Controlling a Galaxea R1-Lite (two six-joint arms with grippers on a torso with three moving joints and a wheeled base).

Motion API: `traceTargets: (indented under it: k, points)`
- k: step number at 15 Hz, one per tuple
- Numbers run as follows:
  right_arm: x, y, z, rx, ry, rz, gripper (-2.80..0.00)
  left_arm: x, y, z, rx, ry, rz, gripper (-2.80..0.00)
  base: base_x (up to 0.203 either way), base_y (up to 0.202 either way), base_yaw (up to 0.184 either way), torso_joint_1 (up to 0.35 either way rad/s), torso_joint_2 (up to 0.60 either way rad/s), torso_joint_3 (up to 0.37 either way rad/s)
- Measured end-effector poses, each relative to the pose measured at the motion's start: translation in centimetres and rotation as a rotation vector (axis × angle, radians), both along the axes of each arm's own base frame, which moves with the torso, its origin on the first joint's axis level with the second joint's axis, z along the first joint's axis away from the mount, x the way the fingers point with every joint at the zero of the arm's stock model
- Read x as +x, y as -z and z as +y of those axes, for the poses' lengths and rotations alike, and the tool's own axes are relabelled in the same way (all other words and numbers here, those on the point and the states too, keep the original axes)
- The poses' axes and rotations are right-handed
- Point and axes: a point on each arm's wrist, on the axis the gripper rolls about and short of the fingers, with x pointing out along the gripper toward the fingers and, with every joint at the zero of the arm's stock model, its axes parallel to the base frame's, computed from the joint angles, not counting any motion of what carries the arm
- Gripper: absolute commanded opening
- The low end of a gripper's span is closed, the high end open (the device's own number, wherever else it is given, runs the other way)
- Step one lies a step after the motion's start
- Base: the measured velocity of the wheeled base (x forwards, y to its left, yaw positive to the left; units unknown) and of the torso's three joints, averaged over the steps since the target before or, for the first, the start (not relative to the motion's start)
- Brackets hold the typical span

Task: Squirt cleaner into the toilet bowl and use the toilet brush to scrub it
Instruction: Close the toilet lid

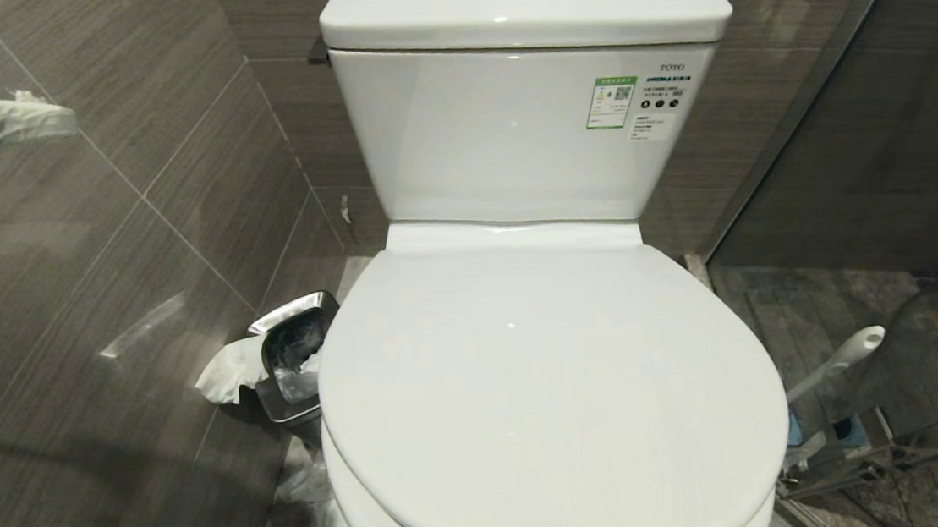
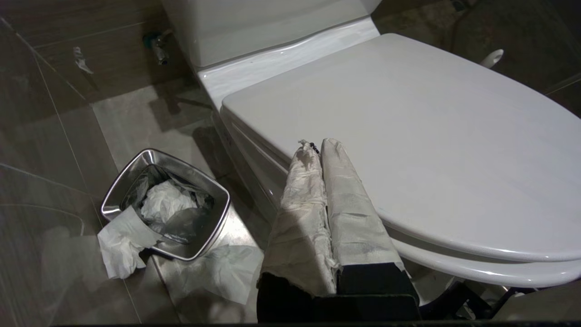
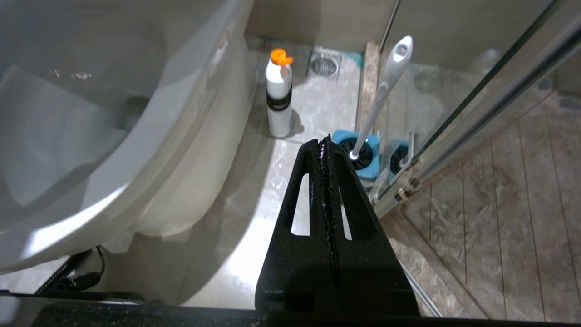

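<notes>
I see the glossy white toilet [image 1: 548,392], lid down, just beyond my paper-wrapped left claw [image 2: 317,147] — closed, empty. Right claw [image 3: 324,143] closed too; the slim white brush [image 3: 381,95] stands just ahead.

Dim room; overhead light glares softly off the closed toilet lid [image 1: 547,375], dark tiles reflect streaks, corners shadowed.

Both pincers closed: left pincer [image 2: 317,147] paper-wrapped, right pincer [image 3: 324,143] bare black.
</notes>
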Motion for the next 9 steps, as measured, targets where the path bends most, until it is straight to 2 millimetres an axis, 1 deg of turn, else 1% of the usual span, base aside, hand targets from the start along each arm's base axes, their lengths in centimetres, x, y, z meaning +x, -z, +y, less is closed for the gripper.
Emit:
traceTargets:
  k: [5,9]
  points:
    - [0.0,0.0,0.0,0.0,0.0,0.0,-2.8,0.1,0.5,0.0,0.013,0.006,0.012,-2.8,0.0,0.0,0.0,0.001,0.0,0.202]
    - [0.0,0.0,0.0,0.0,0.0,0.0,-2.8,-0.2,1.2,0.0,0.015,0.012,0.035,-2.8,0.0,0.0,0.0,-0.003,0.0,0.202]
